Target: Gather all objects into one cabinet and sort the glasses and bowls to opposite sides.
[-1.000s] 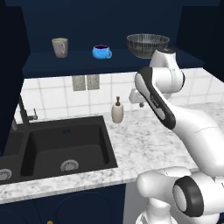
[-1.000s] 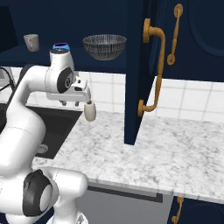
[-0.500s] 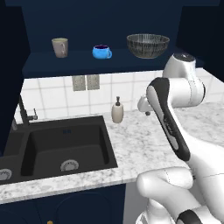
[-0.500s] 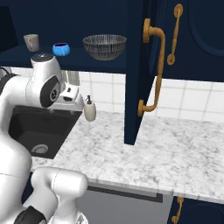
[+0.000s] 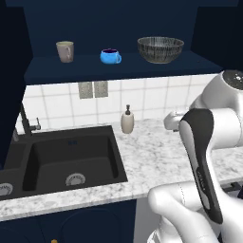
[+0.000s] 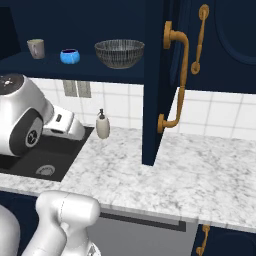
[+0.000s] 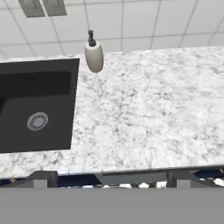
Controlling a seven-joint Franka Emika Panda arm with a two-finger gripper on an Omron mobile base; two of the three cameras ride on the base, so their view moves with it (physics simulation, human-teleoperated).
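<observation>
Cups and dishes sit in the cabinet (image 6: 155,90): grey cup (image 5: 65,51), blue mug (image 5: 110,56), bowl (image 5: 160,49). The hand (image 7: 112,178) is spread wide, holding nothing, over the worktop (image 7: 148,113).

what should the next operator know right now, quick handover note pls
Hand: open, holding nothing, looking down over the marble counter beside the sink.
Things: beige-grey cup, blue mug and dark bowl stand in a row on the shelf of the open cabinet, cup at the left, bowl at the right. Soap dispenser is on the counter, not part of the job.
Done: those three are in the cabinet, cup and bowl at opposite ends.
Left: nothing more in view to put away.
</observation>
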